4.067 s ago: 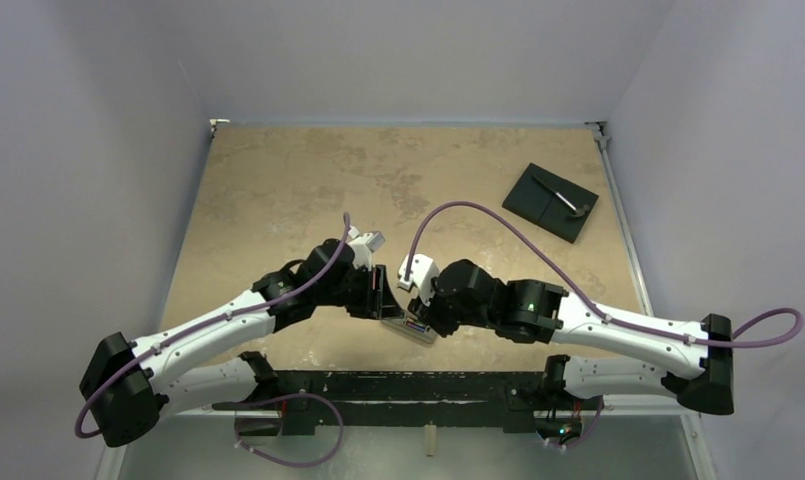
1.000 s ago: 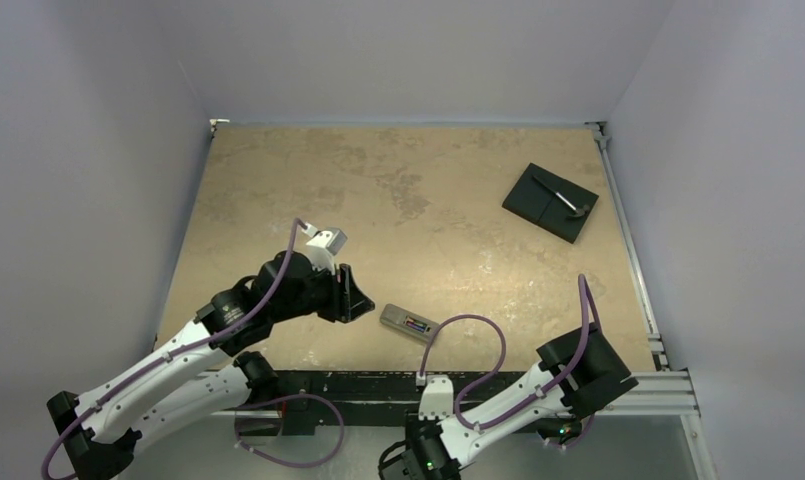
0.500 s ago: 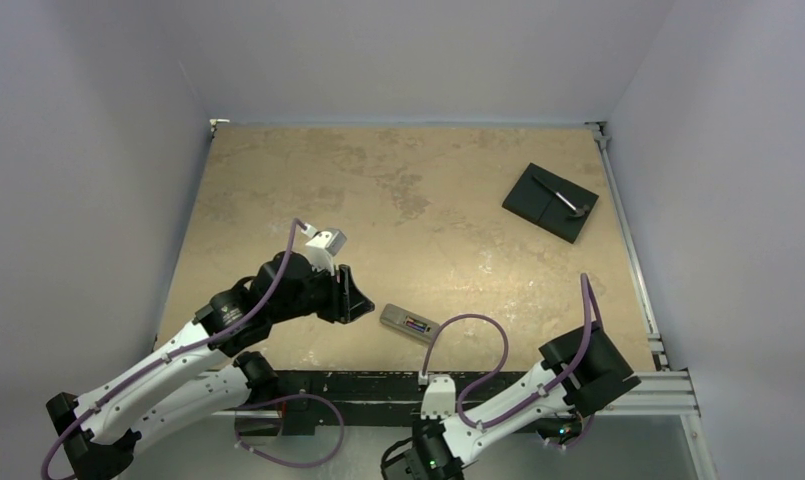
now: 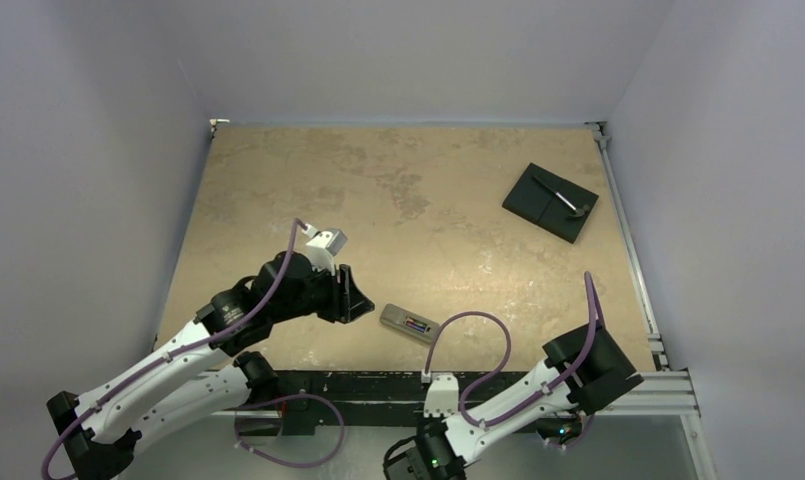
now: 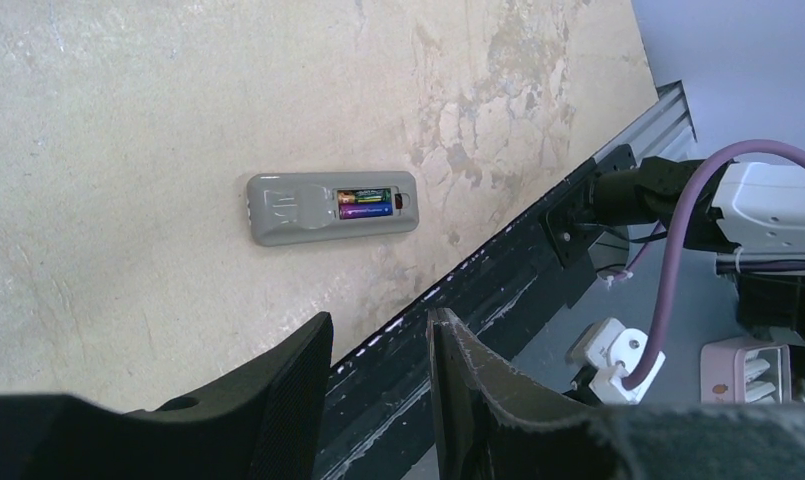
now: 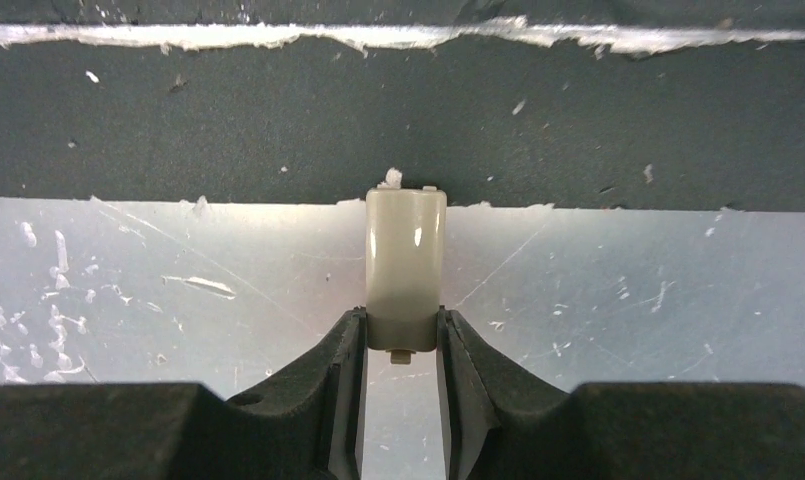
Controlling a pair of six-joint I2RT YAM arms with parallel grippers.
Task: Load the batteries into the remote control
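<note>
Step in hand: loading appeared complete, pending closure.

The remote control (image 4: 409,324) lay flat on the worktop (image 4: 278,180), grey back upward, near the near edge and roughly central, just in from the black frame rail (image 4: 378,382). Its battery bay was uncovered. The batteries (image 5: 366,203) sat inside it, two cells side by side along the handset's length. Both looked level with the bay, though contact at the terminals was too small to verify.

The left pincer (image 5: 378,330) hovered just left of the remote, jaws a little apart and holding nothing, touching neither handset nor worktop.

The right arm was folded down below the near edge of the worktop, well apart from the remote. The right pincer (image 6: 401,320) framed the lower end of the pale battery cover (image 6: 405,250). Whether the fingers clamped that cover or merely stood either side of it, I could not tell.

A black plate (image 4: 534,212) lay at the far right of the worktop with a small hammer-like tool (image 4: 558,194) on it.

Judgement: nothing further is owed on the cells unless one proves unseated. Fitting the cover, if wanted, calls for a carry to the remote by the right pincer, and the handset steadied during the fit.
</note>
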